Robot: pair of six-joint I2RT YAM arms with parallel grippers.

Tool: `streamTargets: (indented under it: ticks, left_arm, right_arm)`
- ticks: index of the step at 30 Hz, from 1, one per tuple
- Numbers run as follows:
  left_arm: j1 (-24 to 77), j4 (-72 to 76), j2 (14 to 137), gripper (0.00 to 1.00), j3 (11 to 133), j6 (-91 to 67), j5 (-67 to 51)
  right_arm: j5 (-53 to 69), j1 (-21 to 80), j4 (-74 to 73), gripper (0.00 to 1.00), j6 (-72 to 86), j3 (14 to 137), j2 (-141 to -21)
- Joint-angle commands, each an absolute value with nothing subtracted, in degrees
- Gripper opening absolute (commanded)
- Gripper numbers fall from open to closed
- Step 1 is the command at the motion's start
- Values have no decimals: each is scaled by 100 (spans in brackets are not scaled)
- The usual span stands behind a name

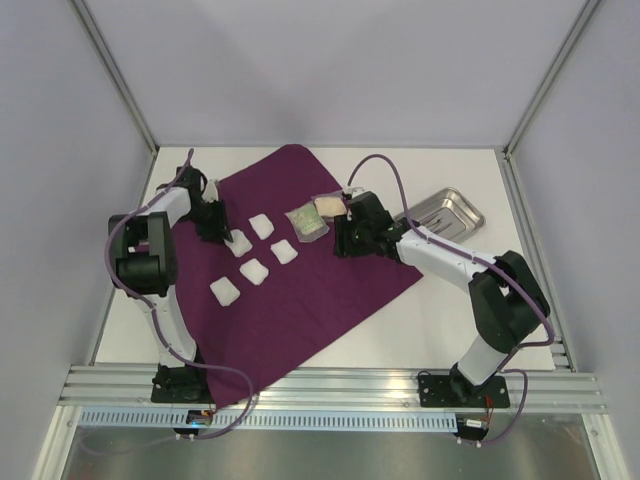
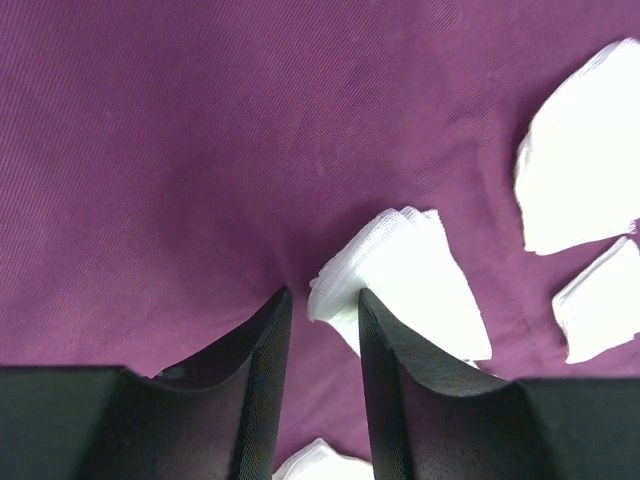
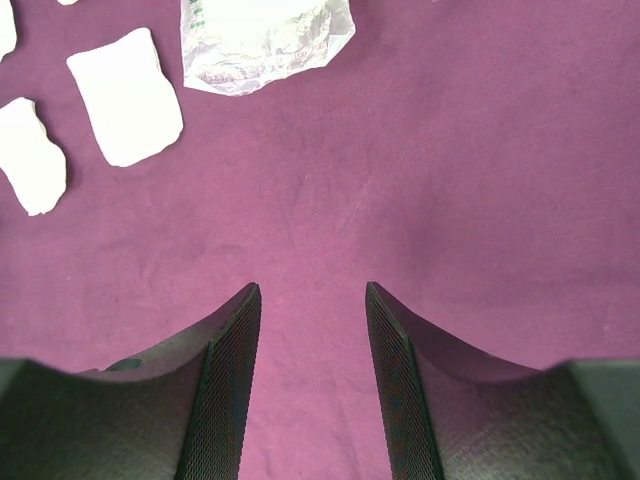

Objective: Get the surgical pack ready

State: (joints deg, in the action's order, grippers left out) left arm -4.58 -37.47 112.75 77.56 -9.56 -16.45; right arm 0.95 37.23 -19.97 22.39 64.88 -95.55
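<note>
A deep-purple cloth (image 1: 320, 290) lies spread flat on the table. Several white gauze squares (image 1: 262, 226) lie on its left half. Two clear packets (image 1: 306, 220) lie near its far middle. My left gripper (image 1: 226, 236) is low over the cloth, jaws slightly apart. A gauze square (image 2: 410, 270) has its lifted corner at the gripper's tip (image 2: 322, 295), against the right finger, not clamped. My right gripper (image 1: 338, 243) is open and empty over bare cloth (image 3: 450, 180), its tips (image 3: 310, 290) short of a packet (image 3: 265, 35). The steel tray (image 1: 447, 211) sits off the cloth at the far right. I see forceps in the tray.
Other gauze squares (image 2: 585, 160) lie right of the left gripper, and two (image 3: 125, 95) lie left of the packet in the right wrist view. White walls and metal posts enclose the table. An aluminium rail (image 1: 330, 390) runs along the near edge.
</note>
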Motion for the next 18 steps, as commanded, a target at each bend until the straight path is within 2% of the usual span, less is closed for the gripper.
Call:
streamTargets:
  ticks: [1, 12, 15, 18]
  left_arm:
    - [-352, -3665, 11470, 41, 8051, -774, -1880]
    - [-220, -3902, 11847, 35, 8297, -800, -1872]
    - [-220, -3990, 11935, 31, 8315, -817, -1872]
    - [-228, -3999, 11883, 20, 8314, -826, -1881]
  right_arm:
    - [35, 3753, -1942, 49, 2136, 6697, -9641]
    - [9, 3753, -2004, 49, 2083, 6671, -9642]
    - [9, 3753, -2021, 49, 2083, 6680, -9642]
    - [9, 3753, -2039, 49, 2066, 6697, -9633]
